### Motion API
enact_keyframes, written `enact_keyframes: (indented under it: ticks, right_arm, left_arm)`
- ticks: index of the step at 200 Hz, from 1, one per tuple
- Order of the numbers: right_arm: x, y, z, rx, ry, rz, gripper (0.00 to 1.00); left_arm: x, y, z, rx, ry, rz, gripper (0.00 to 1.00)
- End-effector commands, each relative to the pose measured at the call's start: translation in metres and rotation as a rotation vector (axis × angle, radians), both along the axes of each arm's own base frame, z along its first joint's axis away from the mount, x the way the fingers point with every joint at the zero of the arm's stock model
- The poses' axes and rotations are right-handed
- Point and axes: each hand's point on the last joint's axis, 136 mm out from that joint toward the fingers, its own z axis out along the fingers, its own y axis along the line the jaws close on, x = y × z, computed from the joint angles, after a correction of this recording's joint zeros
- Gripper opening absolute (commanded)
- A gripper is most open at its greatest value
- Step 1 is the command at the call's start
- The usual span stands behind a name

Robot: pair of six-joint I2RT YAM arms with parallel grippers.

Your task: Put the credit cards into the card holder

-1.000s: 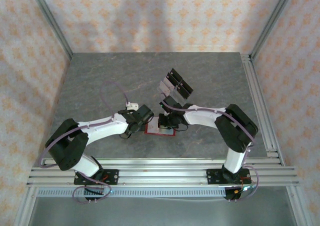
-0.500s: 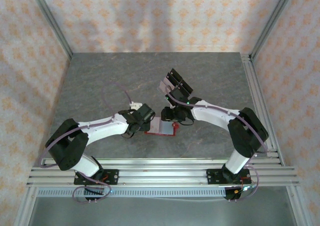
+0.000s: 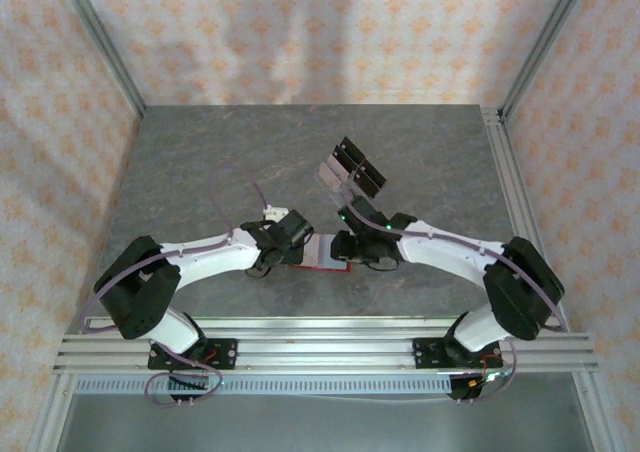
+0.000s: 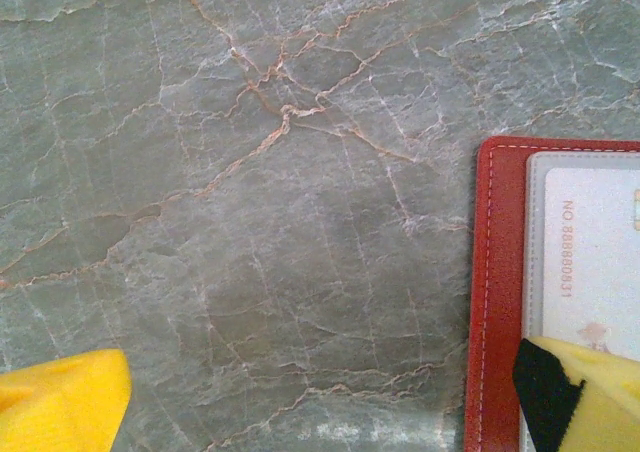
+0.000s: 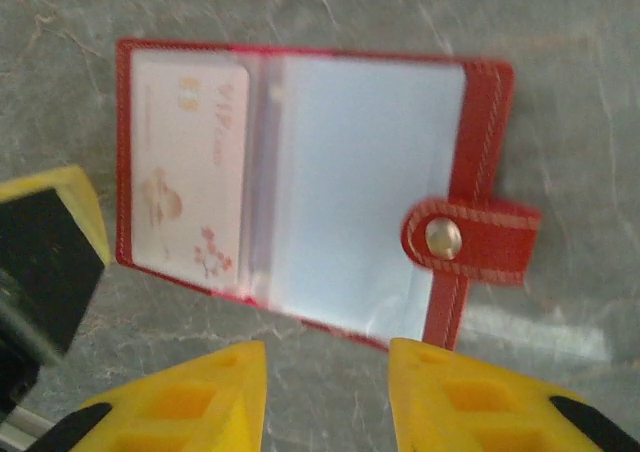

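The red card holder lies open like a book on the table, between the two grippers. Its left page holds a whitish credit card with a floral print. The right page is a pale sleeve, too blurred to tell what it holds, and the snap strap folds over it. My right gripper hovers open just before the holder's near edge, with nothing between its fingers. My left gripper is wide open; one yellow finger lies over the corner of a card and the holder's edge.
A clear plastic stand with black blocks sits just behind the right gripper. The left gripper is at the holder's left side. Grey marble table extends all round; metal rails run along the right and near edges.
My right gripper has opened and drawn back off the holder, its arm swinging right. The holder now lies spread open with its pale pages showing. The left gripper stays put.
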Motion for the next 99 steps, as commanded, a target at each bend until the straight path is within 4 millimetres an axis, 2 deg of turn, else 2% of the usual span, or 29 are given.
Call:
enact_keyframes:
  ticks: [1, 37, 99]
  right_arm:
    - [-0.003, -0.003, -0.005, 0.055, 0.038, -0.138, 0.35]
    - [-0.005, -0.006, -0.014, 0.043, 0.055, -0.170, 0.35]
    - [-0.002, 0.006, -0.024, 0.069, 0.081, -0.161, 0.33]
  left_arm:
    - [0.007, -0.002, 0.007, 0.017, -0.029, -0.002, 1.00]
    - [0.007, -0.003, 0.007, 0.016, -0.029, -0.004, 1.00]
    - [0.006, -0.001, 0.007, 0.023, -0.032, -0.002, 1.00]
